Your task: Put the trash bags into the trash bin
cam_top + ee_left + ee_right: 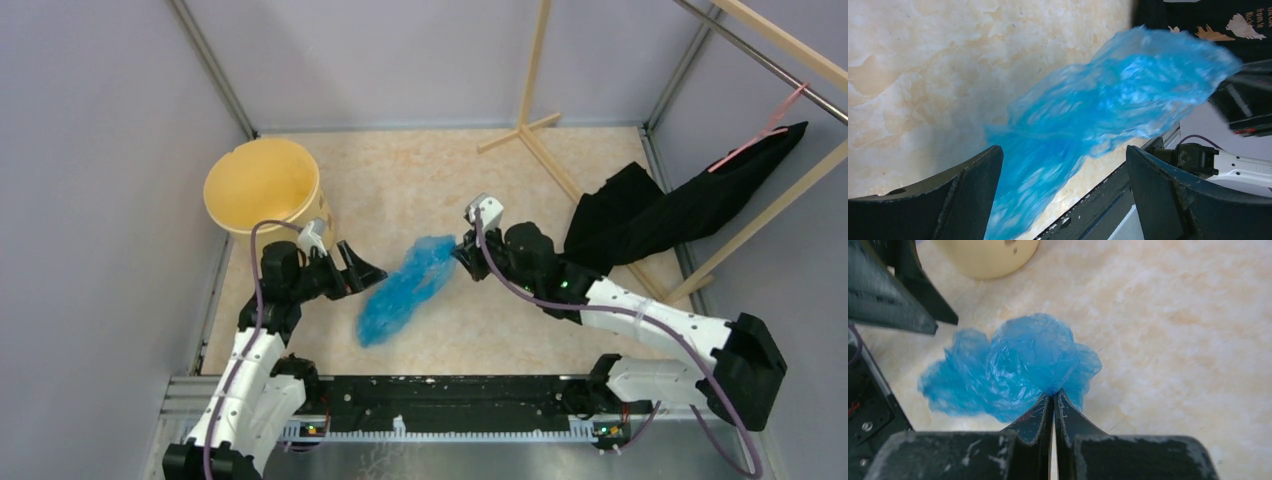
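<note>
Bag (405,290) over the middle of the table (420,170).
Bin (262,183) stands behind-left of the bag; left gripper (360,272) just left of it; right gripper (462,247) grips its right end; cloth (660,210) hangs well right.

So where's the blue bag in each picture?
Top external: the light-blue plastic bag stretches mid-table between the arms, its far end pinched by the right pincer.
Left wrist: it fills the middle, beyond the open left pincer.
Right wrist: centre-left, nipped in the shut pincer.
Shared landmark: the beige marbled tabletop. The pale-yellow bucket shows only in the top and right-wrist views.
</note>
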Robot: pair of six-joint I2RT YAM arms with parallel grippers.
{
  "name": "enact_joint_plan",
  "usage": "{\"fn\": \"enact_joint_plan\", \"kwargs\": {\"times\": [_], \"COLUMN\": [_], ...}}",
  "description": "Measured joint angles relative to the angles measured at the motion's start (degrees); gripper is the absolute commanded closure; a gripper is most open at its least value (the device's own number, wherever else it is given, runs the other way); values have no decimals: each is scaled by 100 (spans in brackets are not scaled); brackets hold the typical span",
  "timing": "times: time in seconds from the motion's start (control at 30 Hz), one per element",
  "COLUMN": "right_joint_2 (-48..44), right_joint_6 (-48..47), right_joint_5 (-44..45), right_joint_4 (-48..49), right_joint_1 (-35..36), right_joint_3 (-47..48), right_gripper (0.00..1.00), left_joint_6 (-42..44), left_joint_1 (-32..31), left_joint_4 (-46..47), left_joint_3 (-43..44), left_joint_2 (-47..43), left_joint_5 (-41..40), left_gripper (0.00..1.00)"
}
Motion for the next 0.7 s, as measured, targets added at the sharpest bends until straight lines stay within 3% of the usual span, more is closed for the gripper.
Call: {"fn": "enact_joint_plan", "kwargs": {"times": [0.17,0.4,0.53,0.7], "right_joint_2": [-199,-459,-546,-605], "right_joint_6": [-715,-1224,-1130,-223], "right_joint_5": [557,315,-28,348], "right_joint_4": [-699,-461,116,638], "right_joint_1": [0,0,0,-31], "right_joint_3": [1338,2330,1687,-273], "right_gripper": [100,100,100,100], "left_joint_6": [2,11,70,81], "left_joint_1": [0,0,0,0], "left_joint_4": [-120,-160,-229,-284], "left_joint_3": [190,479,483,409], "left_joint_2": [-358,-1043,-1220,-979], "left_joint_5": [9,-210,-468,-555], "left_gripper": [1,1,1,1]}}
